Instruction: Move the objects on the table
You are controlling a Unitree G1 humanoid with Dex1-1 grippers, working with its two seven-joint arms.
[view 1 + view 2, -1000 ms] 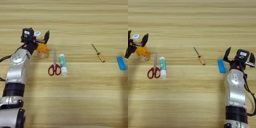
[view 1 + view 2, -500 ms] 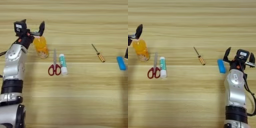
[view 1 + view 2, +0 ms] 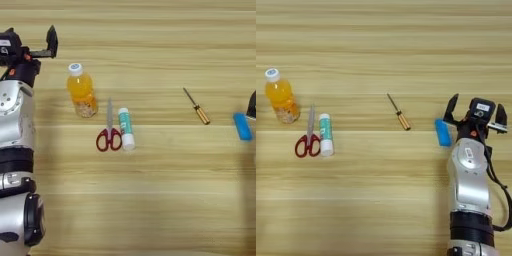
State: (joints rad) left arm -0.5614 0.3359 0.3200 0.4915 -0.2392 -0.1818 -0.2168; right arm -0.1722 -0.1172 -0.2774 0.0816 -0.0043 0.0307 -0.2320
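Observation:
On the table (image 3: 150, 200) a small orange-juice bottle (image 3: 81, 92) with a white cap stands upright and free at the left. My left gripper (image 3: 27, 41) is open at the far left edge, up and to the left of the bottle, one black finger (image 3: 51, 39) raised. Red-handled scissors (image 3: 109, 132) and a white-and-green glue stick (image 3: 125, 129) lie side by side right of the bottle. An amber-handled screwdriver (image 3: 398, 112) lies mid-table. A blue bar (image 3: 443, 132) lies just left of my open right gripper (image 3: 476, 112), which holds nothing.
My silver left arm (image 3: 15, 150) runs down the left edge and my right arm (image 3: 470, 190) stands along the lower right. Bare wood shows across the near half and the far strip of the table.
My left gripper has drawn back up and to the left, away from the bottle, which now stands in full view. The right arm has shifted slightly left; the other things have not moved.

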